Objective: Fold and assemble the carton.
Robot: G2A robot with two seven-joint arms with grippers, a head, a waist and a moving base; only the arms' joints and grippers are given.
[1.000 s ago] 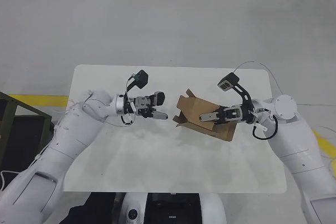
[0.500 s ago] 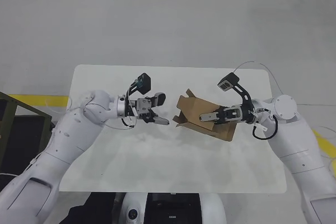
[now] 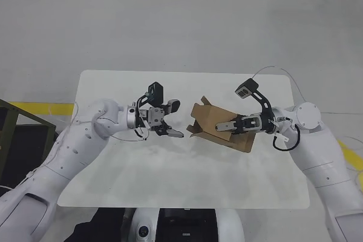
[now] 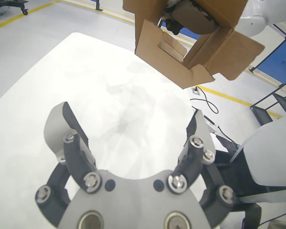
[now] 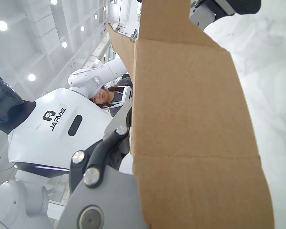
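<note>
Brown cardboard carton (image 3: pixel 207 115): flaps loose.
Right gripper (image 3: pixel 220 127): I clamp its wall.
Left gripper (image 3: pixel 176 119): mine, spread wide, at the carton's nine o'clock.

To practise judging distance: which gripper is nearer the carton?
Right. The right gripper is clamped on a wall of the carton and touches it. The left gripper is open, beside the carton's flaps and apart from them.

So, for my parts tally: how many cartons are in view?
1. The carton is in the right gripper, above the table's right half, its open end facing the open left gripper. None seems hidden.
</note>
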